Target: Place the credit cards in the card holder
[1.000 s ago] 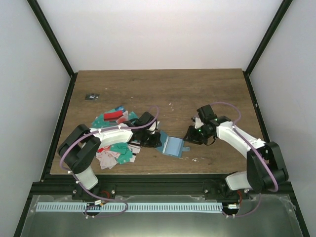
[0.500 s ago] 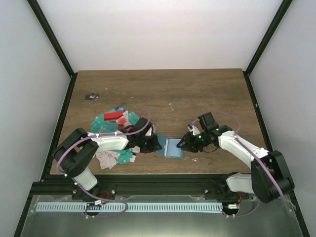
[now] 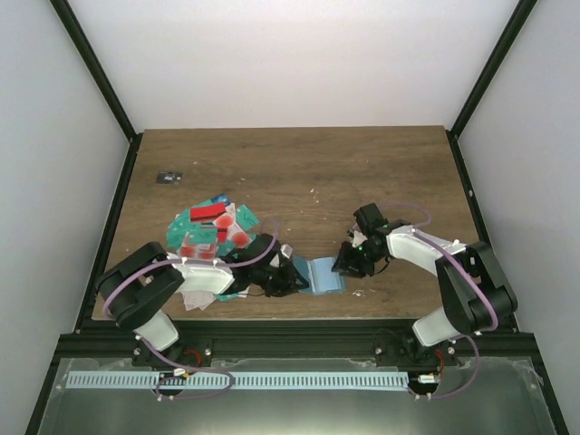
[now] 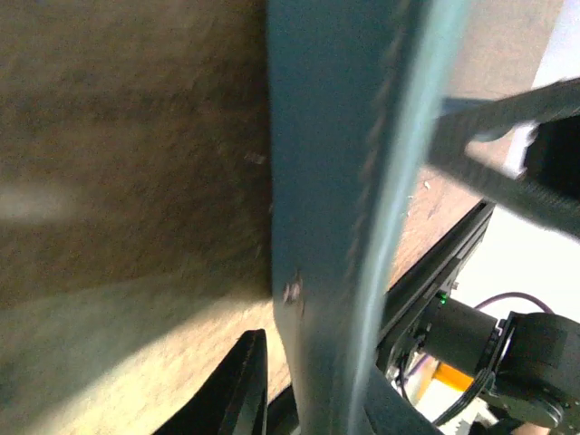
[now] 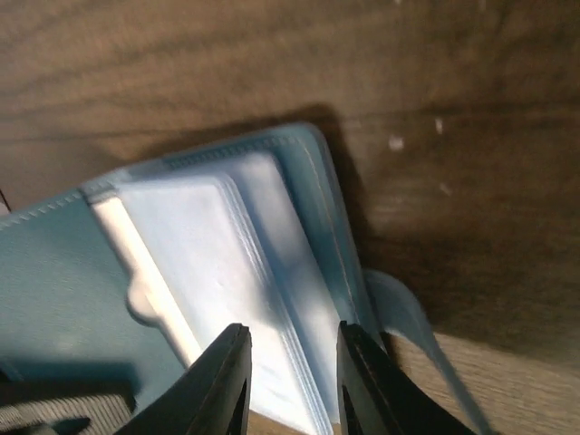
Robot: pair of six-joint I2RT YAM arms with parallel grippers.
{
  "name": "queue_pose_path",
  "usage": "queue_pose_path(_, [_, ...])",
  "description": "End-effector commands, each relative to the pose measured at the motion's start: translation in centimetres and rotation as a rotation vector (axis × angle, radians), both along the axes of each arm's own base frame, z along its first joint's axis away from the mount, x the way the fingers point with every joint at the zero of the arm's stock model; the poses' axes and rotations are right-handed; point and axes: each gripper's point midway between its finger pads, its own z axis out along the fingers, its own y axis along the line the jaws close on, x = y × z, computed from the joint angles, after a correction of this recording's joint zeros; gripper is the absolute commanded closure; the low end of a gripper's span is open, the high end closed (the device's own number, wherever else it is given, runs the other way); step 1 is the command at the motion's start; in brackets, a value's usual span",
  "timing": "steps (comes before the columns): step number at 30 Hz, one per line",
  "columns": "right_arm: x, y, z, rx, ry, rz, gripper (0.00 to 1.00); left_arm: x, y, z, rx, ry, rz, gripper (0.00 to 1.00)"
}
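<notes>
Left gripper (image 3: pixel 288 275), low over the near part of the table (image 3: pixel 381 172), meets the left edge of the card holder (image 3: pixel 324 274). In the left wrist view the holder's teal cover runs up the frame, close and blurred, past the fingers (image 4: pixel 243 385). Only one finger shows clearly, so it cannot be told whether the cover is pinched or merely straddled.

Right gripper (image 3: pixel 348 262) comes in from the opposite side to the holder's right edge. Its two fingertips (image 5: pixel 227 381) stand a little apart, with the clear inner pockets (image 5: pixel 227 263) showing in the gap between them. The pictures do not settle whether they nip the pockets or only hover over them.

The holder lies open between the two grippers, close to the table's near edge and about midway from left to right. Its pockets face up and its small tab (image 5: pixel 403 313) trails on the wood at the right.

The credit cards (image 3: pixel 210 231) form a loose overlapping heap left of the holder, in red, teal and white with red blotches. The heap is partly hidden under the left arm (image 3: pixel 195 272) and spreads from the near left toward the middle of the table.

A small dark object (image 3: pixel 169 177) sits alone at the far left, well apart from the heap
</notes>
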Motion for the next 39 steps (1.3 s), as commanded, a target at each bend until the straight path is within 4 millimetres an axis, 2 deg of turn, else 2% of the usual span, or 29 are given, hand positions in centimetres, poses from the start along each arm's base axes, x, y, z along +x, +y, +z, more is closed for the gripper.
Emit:
queue_pose_path(1, [2.3,-0.2,2.0,-0.059,-0.073,-0.004,0.71,-0.5,-0.2,2.8,-0.058,-0.039,0.022,0.75])
queue_pose_path(7, [3.2,0.6,6.9,-0.009,-0.132,-0.004,0.71,0.1,2.5,6.7,0.039,-0.174,0.049,0.46])
queue_pose_path(11, [3.9,2.2,10.8,0.105,-0.210,0.025,0.69,0.6,4.3,9.2,0.096,-0.247,0.090,0.40])
queue_pose_path(13, [4.2,2.9,11.6,0.146,-0.230,0.036,0.68,0.8,6.2,9.8,0.168,-0.274,0.121,0.38])
queue_pose_path(17, [5.2,3.9,11.6,0.183,-0.247,0.066,0.68,1.4,11.2,10.9,0.312,-0.332,0.233,0.33])
queue_pose_path(21, [5.7,7.7,13.8,0.315,-0.307,0.187,0.68,0.1,15.8,9.3,0.378,-0.263,0.381,0.30])
queue_pose_path(26, [4.9,12.4,14.5,0.455,-0.304,0.311,0.67,-1.0,20.1,7.5,0.406,-0.203,0.544,0.30])
queue_pose_path(30, [3.7,15.7,14.3,0.540,-0.268,0.377,0.65,-0.3,21.3,7.1,0.396,-0.172,0.597,0.30])
queue_pose_path(34, [2.2,18.7,12.9,0.572,-0.200,0.428,0.61,1.2,22.2,6.6,0.414,-0.137,0.593,0.31])
queue_pose_path(36, [1.5,20.0,12.4,0.583,-0.173,0.436,0.59,2.1,23.0,6.2,0.451,-0.122,0.583,0.35])
queue_pose_path(39, [0.5,21.7,11.3,0.592,-0.128,0.432,0.57,3.0,24.4,5.4,0.515,-0.094,0.555,0.48])
